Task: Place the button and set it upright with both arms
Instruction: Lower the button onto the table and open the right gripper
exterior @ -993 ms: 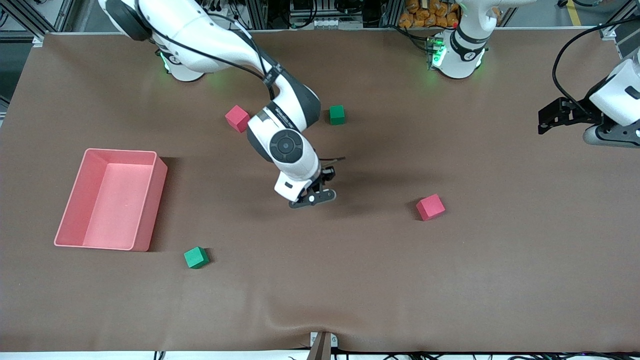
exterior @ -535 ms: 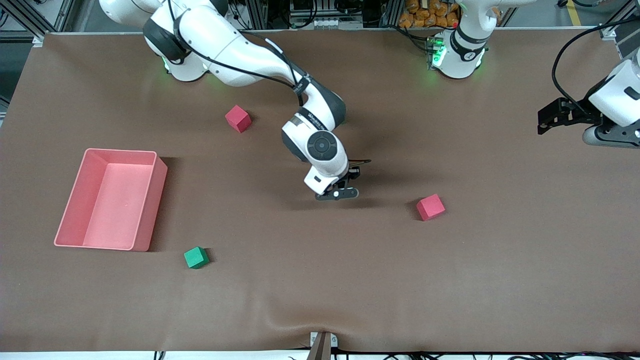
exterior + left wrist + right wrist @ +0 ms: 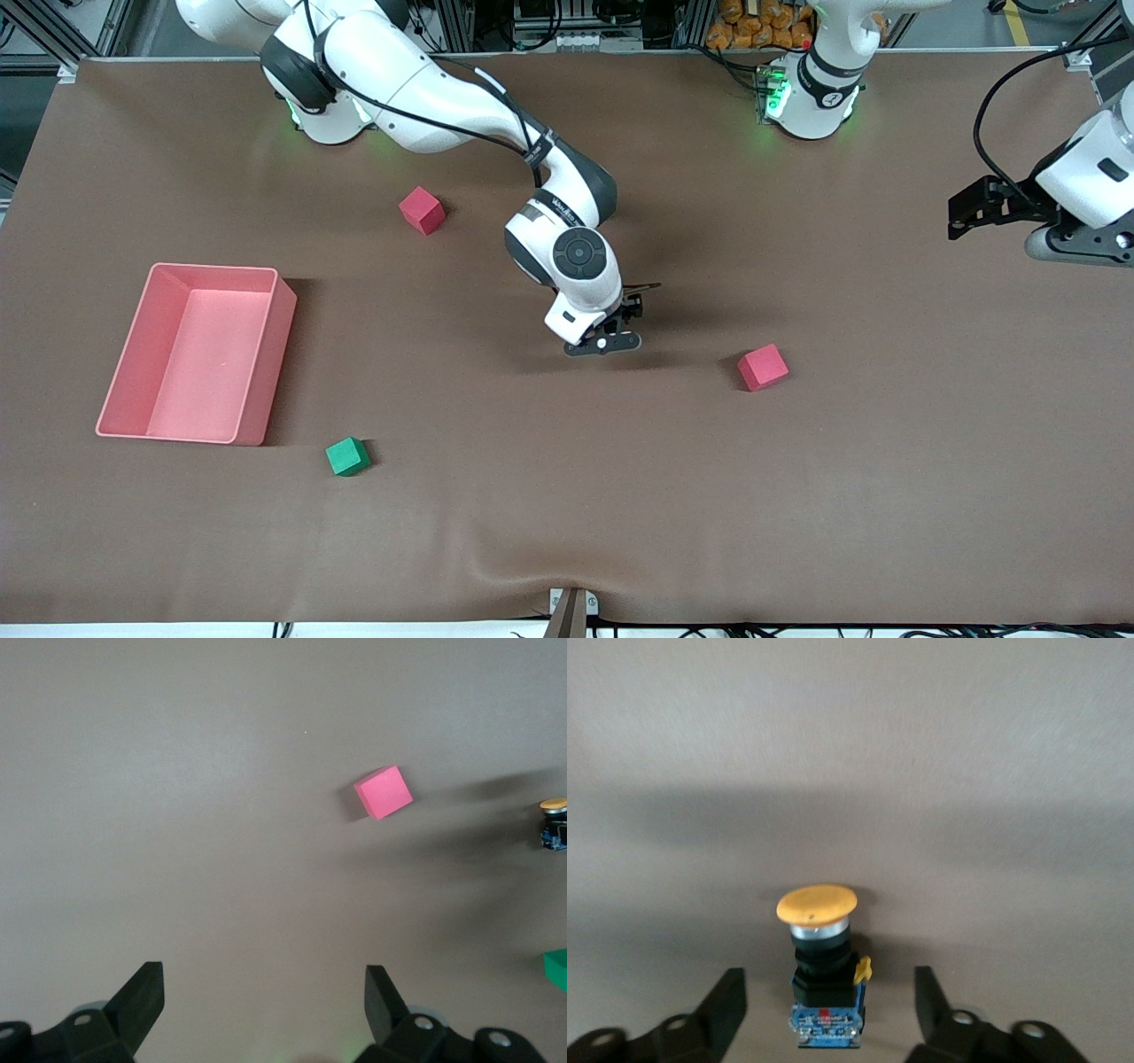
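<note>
Right gripper (image 3: 605,342) low over the middle of the brown table (image 3: 567,496), fingers spread and holding nothing. Over the last second the right arm (image 3: 461,89) has swept from a spot nearer the pink bin (image 3: 266,372) toward the left arm's end of the table, then all but stopped — the final half second shows only a slight shift. In the right wrist view the button (image 3: 821,966) lies on its side between the parted fingers (image 3: 726,1005), orange cap at one end of its black body, touching neither finger; it seems to rest on the cloth, apparently just released. In the front view the button is largely hidden by the gripper itself. The left gripper (image 3: 966,206) hangs over the table's edge at the left arm's end, jaws wide and empty — this arm waits, though it has drifted a little. Its wrist view catches the button (image 3: 555,822) small at the frame edge, near a red cube (image 3: 384,791). Judgement: placement looks essentially done but the button still lies on its side; what remains is a clean withdrawal and then standing it upright.
</note>
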### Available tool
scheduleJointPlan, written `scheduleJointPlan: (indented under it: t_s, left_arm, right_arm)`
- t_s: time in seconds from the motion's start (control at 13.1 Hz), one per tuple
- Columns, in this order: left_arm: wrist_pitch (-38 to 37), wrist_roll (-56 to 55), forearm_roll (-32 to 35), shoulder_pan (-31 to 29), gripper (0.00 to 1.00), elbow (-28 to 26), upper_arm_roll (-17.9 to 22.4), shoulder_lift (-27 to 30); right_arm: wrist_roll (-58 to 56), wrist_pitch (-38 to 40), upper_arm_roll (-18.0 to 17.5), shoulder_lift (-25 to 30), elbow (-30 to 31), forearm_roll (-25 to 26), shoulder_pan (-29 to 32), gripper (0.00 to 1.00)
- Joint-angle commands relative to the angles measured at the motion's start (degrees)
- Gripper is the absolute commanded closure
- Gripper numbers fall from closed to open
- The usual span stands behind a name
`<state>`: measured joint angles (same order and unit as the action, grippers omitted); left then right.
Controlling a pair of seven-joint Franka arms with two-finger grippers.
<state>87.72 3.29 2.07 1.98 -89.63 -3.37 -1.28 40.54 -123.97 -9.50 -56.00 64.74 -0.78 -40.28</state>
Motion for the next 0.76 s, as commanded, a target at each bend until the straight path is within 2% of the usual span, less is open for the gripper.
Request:
scheduleJointPlan:
  t_s: [0.0, 0.15, 0.23, 0.53, 0.69]
  left_arm:
    - [-0.97, 0.84, -0.49, 0.57, 0.0, 1.39, -0.14, -1.35]
    - [-0.97, 1.02, -0.4, 0.57, 0.0, 1.3, -0.14, -2.4]
    - [-0.97, 0.93, -0.23, 0.57, 0.0, 1.21, -0.23, -2.84]
    - [-0.97, 0.84, -1.37, 1.36, 0.0, 1.21, -0.32, -7.49]
    - [-0.97, 0.32, -2.07, 1.63, 0.0, 1.39, -0.32, -8.73]
  right_arm:
    - [0.77, 1.54, 0.18, 2.55, -0.67, 0.96, 1.6, 0.0]
    - [-0.19, 1.8, 0.01, 4.57, -0.58, 0.78, 4.23, 0.0]
    - [-1.59, 4.33, 0.01, 6.5, -0.49, 0.87, 5.03, 0.0]
    - [-13.78, 19.97, 0.18, 15.02, 0.64, 1.05, 12.14, 0.0]
    - [-17.59, 21.14, 0.18, 22.47, 7.46, 1.05, 16.09, 0.0]
